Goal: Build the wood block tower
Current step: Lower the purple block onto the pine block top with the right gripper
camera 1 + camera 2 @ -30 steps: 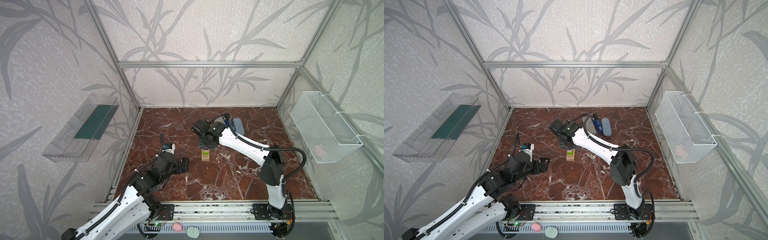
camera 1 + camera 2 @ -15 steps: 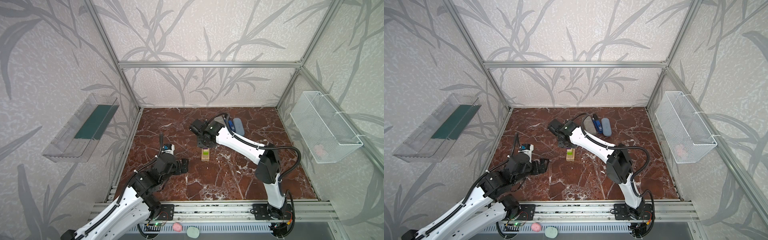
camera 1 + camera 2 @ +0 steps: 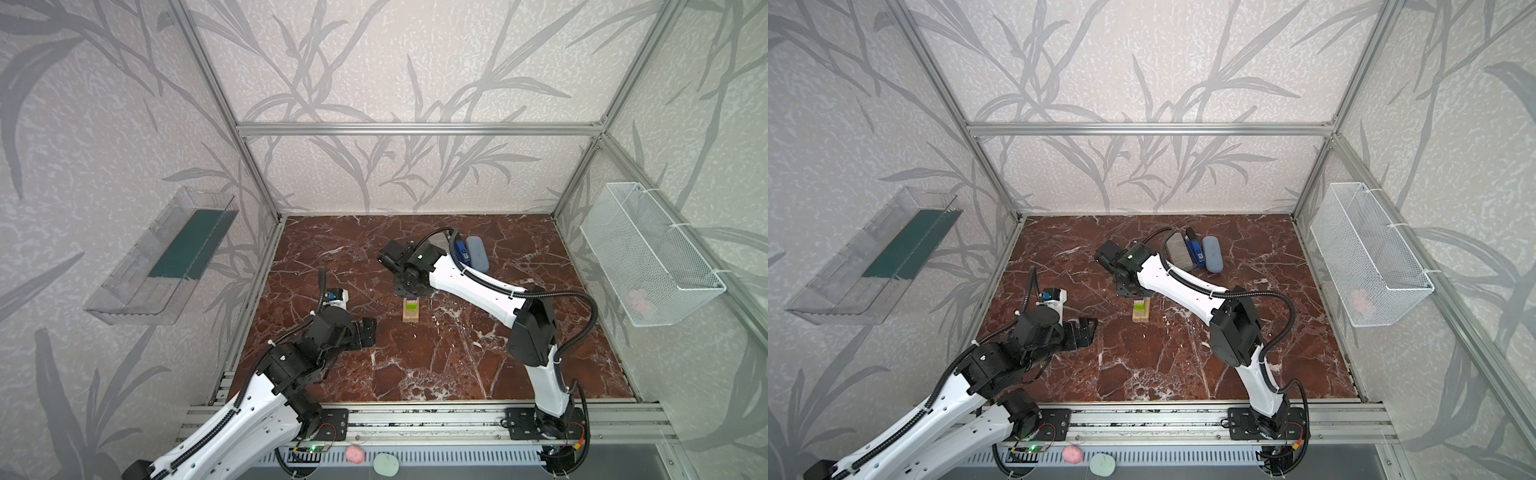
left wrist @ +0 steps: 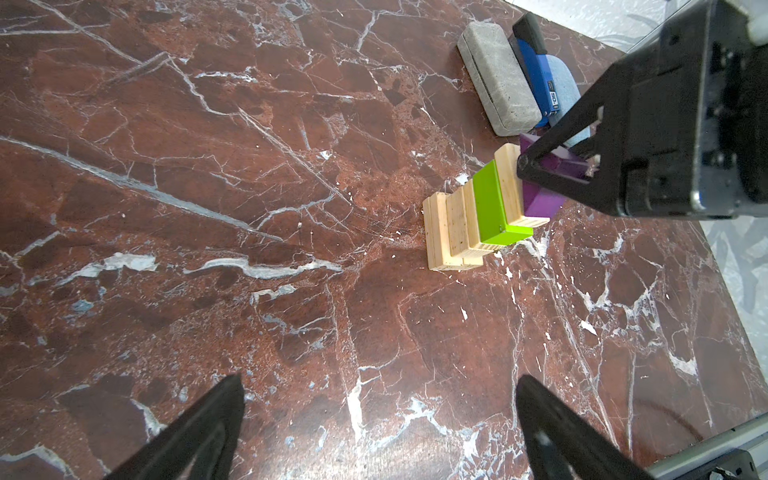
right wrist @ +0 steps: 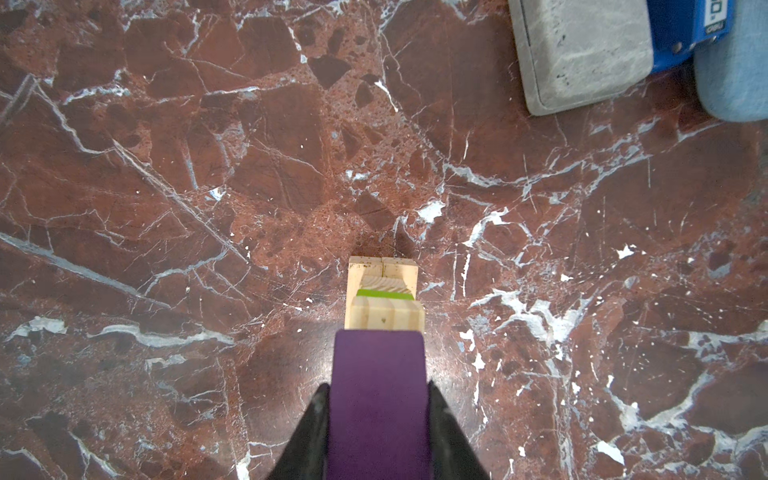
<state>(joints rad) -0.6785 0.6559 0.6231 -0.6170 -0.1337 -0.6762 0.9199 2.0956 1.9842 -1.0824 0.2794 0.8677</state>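
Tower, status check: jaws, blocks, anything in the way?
Left gripper open, empty, standing off. Right gripper shut on purple block, at the tower top; contact unclear. Grey slab lies apart from it.

The red-brown marble worktop (image 3: 457,353) carries a small tower (image 3: 410,314) of pale wood blocks near its middle. Toward the far edge, right of centre, a grey slab (image 3: 1178,253), a blue tool (image 3: 1196,249) and a blue-grey oval case (image 3: 1212,254) lie side by side.
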